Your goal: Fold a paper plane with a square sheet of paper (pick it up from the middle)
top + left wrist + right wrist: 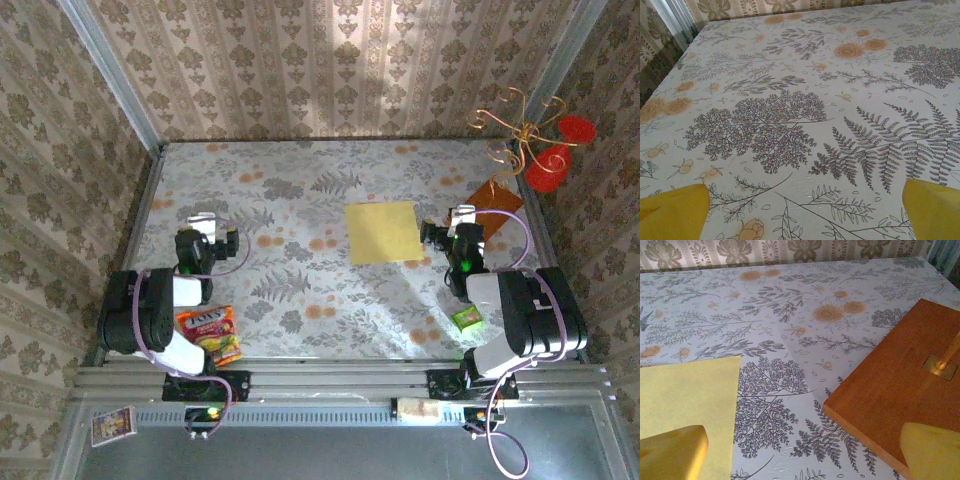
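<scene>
The square sheet of paper (690, 395) lies flat just left of the spread right pincer (802, 452), the nearer one.

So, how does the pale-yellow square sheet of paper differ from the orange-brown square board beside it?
The pale-yellow square sheet of paper is thin and bare; the orange-brown square board is thick, with a brass post fixed in it. The paper looks larger than the board. Both lie flat on the table.
</scene>
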